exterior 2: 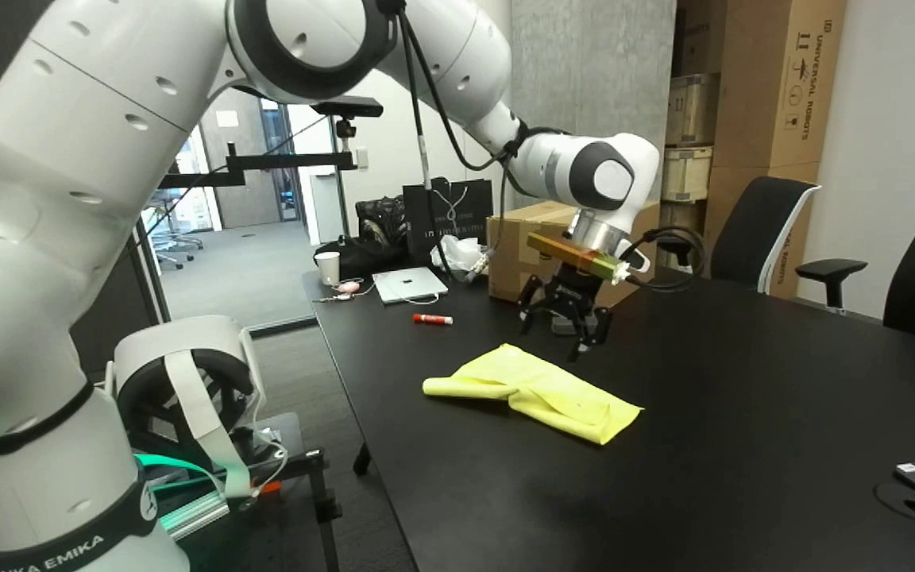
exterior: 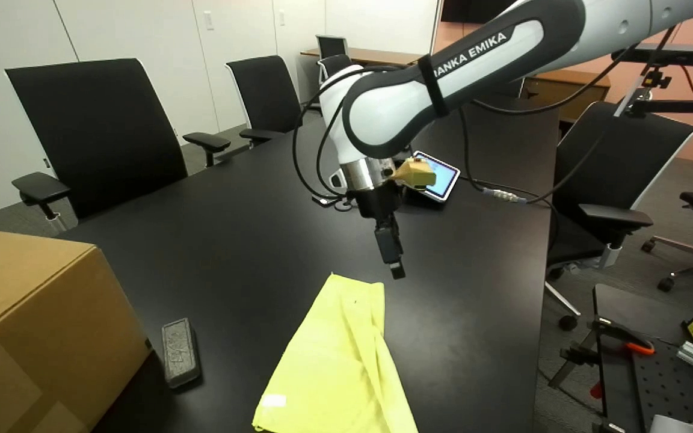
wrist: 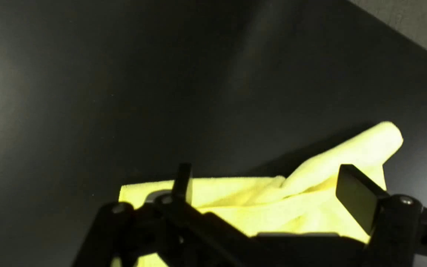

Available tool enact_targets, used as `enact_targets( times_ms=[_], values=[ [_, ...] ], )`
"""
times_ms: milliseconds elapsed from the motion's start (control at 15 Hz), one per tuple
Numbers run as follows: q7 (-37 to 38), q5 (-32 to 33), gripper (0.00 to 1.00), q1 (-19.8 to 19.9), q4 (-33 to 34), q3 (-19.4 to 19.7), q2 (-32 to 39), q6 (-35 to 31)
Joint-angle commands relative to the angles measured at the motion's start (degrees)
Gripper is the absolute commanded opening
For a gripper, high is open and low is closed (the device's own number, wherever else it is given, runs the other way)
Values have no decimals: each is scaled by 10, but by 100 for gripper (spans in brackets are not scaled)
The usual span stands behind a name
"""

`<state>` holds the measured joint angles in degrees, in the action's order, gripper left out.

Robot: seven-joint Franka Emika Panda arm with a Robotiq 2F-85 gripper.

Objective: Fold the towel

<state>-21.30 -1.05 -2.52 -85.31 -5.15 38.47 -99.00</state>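
Black pincer point(wrist: 267, 180), spread wide, empty, raised over table point(wrist: 143, 92), creased yellow towel point(wrist: 293, 208) near

The room presents as an office meeting room: a large black table point(exterior: 244, 252) with office chairs point(exterior: 97, 132) on both sides, a closed laptop point(exterior 2: 410, 284) on its surface. A robot arm point(exterior 2: 140, 71) and a tall carton point(exterior 2: 767, 119) printed "Universal Robots" also indicate lab use.

a red marker point(exterior 2: 432, 319) lies near a closed laptop point(exterior 2: 411, 284), and a white cup point(exterior 2: 328, 268) stands upright.
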Motion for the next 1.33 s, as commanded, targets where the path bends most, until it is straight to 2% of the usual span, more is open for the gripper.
enact_targets(
  times_ms=[0,467,733,933,1267],
  values=[
    [-61,46,100,-8,-140,-22,-86,-64],
    [-75,79,100,-54,-347,-90,-162,-302],
    [-84,131,100,-84,-399,-106,-163,-393],
    [-92,175,100,-89,-424,-104,-161,-451],
    [-74,205,100,-85,-411,-86,-134,-514]
  ],
)
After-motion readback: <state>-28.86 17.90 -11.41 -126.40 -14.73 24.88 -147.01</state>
